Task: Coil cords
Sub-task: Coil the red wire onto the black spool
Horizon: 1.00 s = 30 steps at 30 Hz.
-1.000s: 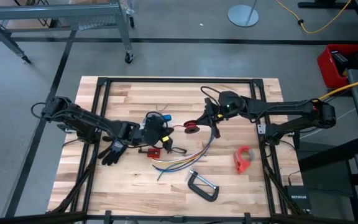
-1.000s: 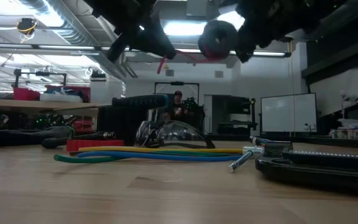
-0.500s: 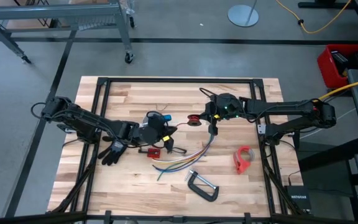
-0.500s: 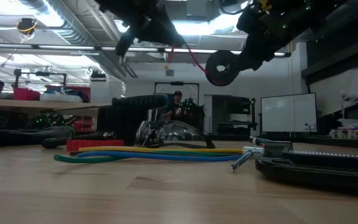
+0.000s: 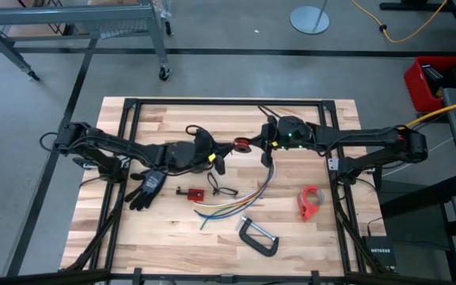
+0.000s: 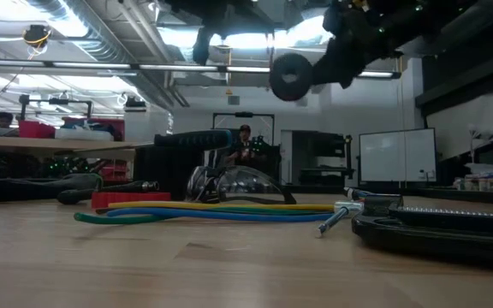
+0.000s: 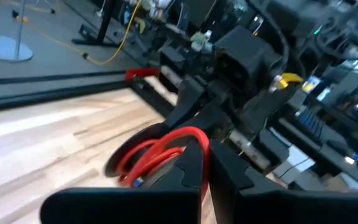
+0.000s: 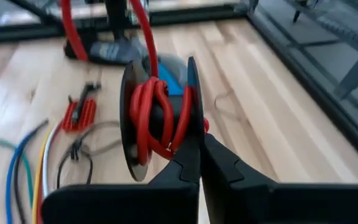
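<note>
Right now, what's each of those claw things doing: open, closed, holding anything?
Left gripper: closed on the red cord, raised over the table.
Right gripper: closed on the spool the red cord winds around, also held in the air.

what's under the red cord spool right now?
Nothing touches it: the red cord spool, gripped by the right gripper, hangs in the air. Bare wooden table lies below; the coloured wire bundle sits nearer the front. The spool's underside is hidden.

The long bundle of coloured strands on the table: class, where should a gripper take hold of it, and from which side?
Judging by its pose, grip the coloured strand bundle mid-length, from straight above, fingers across the strands. It lies flat on the table, strands together there and fanning apart at the loose ends.
</note>
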Each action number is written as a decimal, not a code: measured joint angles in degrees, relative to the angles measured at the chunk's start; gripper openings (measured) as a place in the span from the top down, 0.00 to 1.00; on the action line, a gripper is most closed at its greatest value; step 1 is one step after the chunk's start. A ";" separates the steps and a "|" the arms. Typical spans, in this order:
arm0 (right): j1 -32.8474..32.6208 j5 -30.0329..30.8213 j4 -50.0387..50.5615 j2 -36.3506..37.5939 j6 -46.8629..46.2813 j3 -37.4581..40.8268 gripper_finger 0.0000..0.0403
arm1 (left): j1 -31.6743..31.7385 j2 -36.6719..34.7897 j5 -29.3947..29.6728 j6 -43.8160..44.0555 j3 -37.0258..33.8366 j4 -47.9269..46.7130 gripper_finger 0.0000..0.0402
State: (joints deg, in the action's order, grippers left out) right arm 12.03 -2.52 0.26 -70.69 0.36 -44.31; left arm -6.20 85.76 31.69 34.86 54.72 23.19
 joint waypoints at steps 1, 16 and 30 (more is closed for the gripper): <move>0.00 0.06 -1.38 -0.48 -0.16 0.00 0.99 | 0.08 0.16 0.00 -0.50 0.00 0.85 1.00; 0.00 -0.40 -27.85 -12.62 -8.21 0.04 0.99 | 1.11 0.35 -0.01 -4.17 0.52 4.63 1.00; 0.05 2.36 -32.19 -19.70 -11.14 -8.37 0.99 | 0.02 3.15 0.86 -5.18 0.55 5.60 1.00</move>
State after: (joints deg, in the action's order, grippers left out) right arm 12.08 -0.17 -31.92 -90.39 -10.78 -52.69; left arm -6.17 88.90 32.55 29.68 55.27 28.79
